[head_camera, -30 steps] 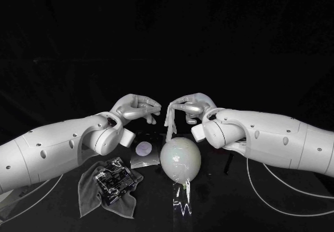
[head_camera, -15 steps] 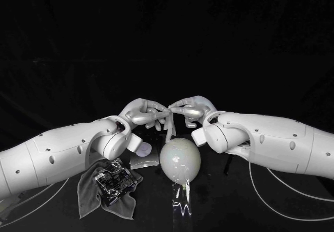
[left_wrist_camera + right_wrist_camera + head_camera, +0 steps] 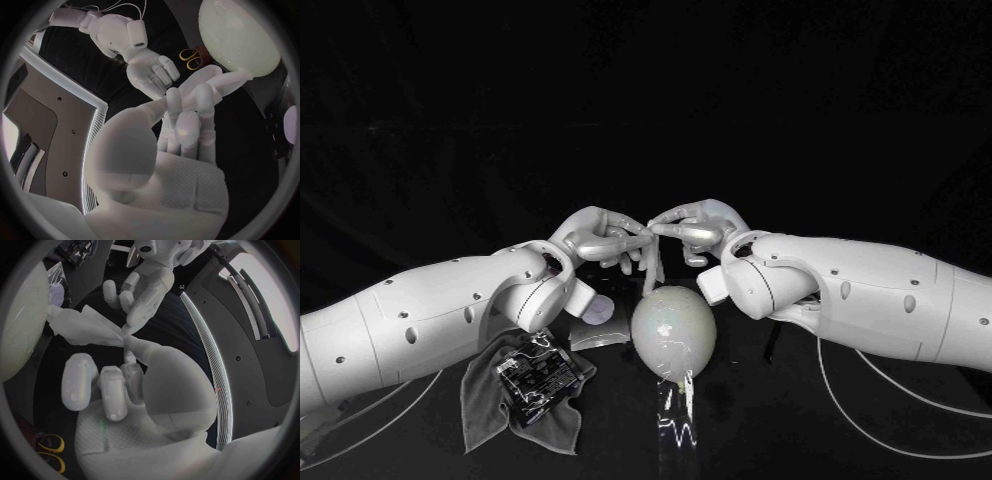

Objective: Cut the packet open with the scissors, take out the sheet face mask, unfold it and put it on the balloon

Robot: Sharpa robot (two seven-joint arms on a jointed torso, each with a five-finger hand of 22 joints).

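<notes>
Teamwork over the balloon [image 3: 674, 330], sheet mask [image 3: 651, 268] held up between two pinches

Left robot hand [image 3: 603, 238] and right robot hand [image 3: 692, 226] meet fingertip to fingertip in the air, each pinching the top of the folded sheet mask, which dangles as a narrow strip down to about the balloon's top, can't tell if it touches. Balloon sits on the table [image 3: 776, 430], packet [image 3: 596, 318] just beside it on the left arm's side, grey cloth [image 3: 502, 400] nearer, yellow-handled scissors [image 3: 190, 57] lying on the table too
</notes>
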